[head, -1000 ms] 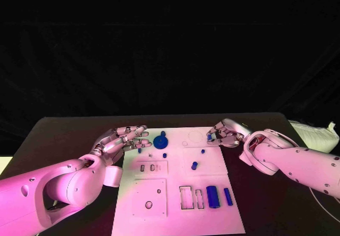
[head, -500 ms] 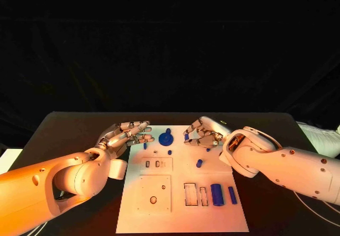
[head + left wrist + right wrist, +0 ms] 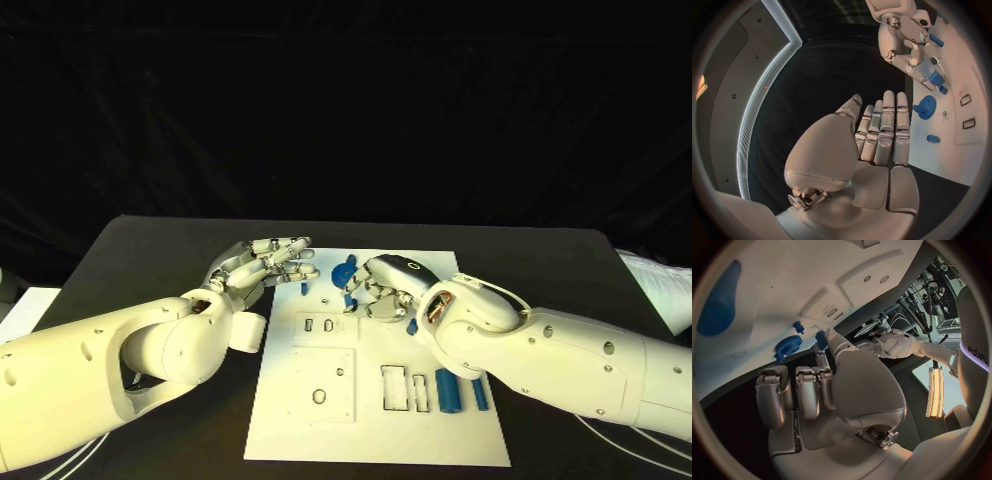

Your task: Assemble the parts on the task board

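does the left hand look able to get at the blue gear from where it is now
Probably yes. The left hand hovers open at the task board's left edge, beside the blue gear, with bare board between them. The right hand is close on the gear's other side and may crowd it.

Looks down from up high at the black table (image 3: 159,250) — faces forward, sees the whole white task board (image 3: 378,420) and both arms coming in from the sides.

Sits close behind the left hand (image 3: 879,135), looks out along its fingers and catches the board's edge (image 3: 954,150), a blue gear (image 3: 926,106) and the right hand (image 3: 911,47) farther off.

Sits close behind the right hand (image 3: 801,390), very near the board (image 3: 817,280) — sees the same blue gear (image 3: 787,346) and the left hand (image 3: 895,345) beyond.

Shared by all three: the far end of the board around the gear (image 3: 343,272).
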`<act>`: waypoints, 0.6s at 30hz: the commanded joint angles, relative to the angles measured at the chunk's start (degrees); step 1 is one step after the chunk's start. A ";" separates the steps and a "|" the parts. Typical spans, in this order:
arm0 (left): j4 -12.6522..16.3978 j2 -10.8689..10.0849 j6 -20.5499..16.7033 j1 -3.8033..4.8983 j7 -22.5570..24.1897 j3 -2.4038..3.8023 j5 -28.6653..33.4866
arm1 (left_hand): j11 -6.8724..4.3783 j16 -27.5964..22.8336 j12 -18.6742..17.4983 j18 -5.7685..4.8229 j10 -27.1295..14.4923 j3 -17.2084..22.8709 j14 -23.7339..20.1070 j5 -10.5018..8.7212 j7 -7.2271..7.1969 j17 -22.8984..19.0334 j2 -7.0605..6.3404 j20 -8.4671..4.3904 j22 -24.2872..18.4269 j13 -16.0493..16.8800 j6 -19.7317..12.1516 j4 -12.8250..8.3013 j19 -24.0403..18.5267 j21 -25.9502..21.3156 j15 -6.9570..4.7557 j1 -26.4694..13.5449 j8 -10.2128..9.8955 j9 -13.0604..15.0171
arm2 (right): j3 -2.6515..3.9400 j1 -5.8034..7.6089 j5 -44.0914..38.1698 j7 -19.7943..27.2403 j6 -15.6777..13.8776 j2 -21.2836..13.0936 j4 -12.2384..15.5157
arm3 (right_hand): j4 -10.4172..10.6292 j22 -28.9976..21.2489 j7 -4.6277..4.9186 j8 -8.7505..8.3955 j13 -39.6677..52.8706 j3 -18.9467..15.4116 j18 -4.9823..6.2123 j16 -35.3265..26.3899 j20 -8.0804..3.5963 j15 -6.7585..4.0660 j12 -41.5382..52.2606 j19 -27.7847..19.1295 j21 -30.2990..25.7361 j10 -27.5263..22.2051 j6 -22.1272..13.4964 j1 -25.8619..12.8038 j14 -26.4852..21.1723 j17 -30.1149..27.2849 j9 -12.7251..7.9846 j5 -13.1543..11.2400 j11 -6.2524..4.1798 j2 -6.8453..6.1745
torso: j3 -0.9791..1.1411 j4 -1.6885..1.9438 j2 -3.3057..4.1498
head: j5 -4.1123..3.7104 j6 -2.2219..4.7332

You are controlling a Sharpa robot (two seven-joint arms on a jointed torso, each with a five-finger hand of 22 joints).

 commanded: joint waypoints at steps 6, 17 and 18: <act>0.07 0.22 1.24 0.04 0.80 0.04 0.07 | 0.06 -0.25 -0.24 0.73 0.36 0.02 -0.12 -0.16 0.02 0.06 0.00 0.09 -0.06 0.06 0.36 -0.18 0.05 -0.32 0.03 0.19 -0.06 0.01 | -0.26 -1.19 -4.64 -3.62 3.20 2.10 -0.95 | -0.06 14.11 -1.54 0.31 15.09 0.26 -1.01 0.23 -0.42 -0.35 0.27 5.34 -0.05 6.05 1.70 -0.08 6.07 15.05 0.91 0.23 -0.38 0.26 | 0.11 -0.11 0.05 | 0.22 -0.33; 0.12 0.23 1.28 0.04 0.72 0.04 0.07 | 0.06 -0.25 -0.24 0.73 0.36 0.02 -0.12 -0.16 0.02 0.06 0.00 0.09 -0.06 0.06 0.36 -0.18 0.05 -0.32 0.03 0.19 -0.06 0.01 | -0.43 -1.92 -5.57 -4.32 4.58 3.17 -1.36 | -0.08 13.81 -1.41 0.10 15.09 0.15 -0.93 0.23 -0.40 -0.29 0.27 5.18 -0.18 6.05 1.58 -0.67 6.07 15.05 0.89 0.33 -0.28 -0.16 | 0.11 -0.03 0.06 | 0.32 -0.78; 0.13 0.22 1.28 0.04 0.71 0.04 0.07 | 0.06 -0.25 -0.24 0.73 0.36 0.02 -0.12 -0.16 0.02 0.06 0.00 0.09 -0.06 0.06 0.36 -0.18 0.05 -0.32 0.03 0.19 -0.06 0.01 | -0.43 -1.93 -5.64 -4.37 4.69 3.18 -1.38 | -0.08 13.81 -1.41 0.10 15.09 0.15 -0.93 0.23 -0.40 -0.29 0.27 5.18 -0.18 6.05 1.58 -0.67 6.07 15.05 0.89 0.33 -0.28 -0.16 | 0.11 -0.03 0.06 | 0.32 -0.78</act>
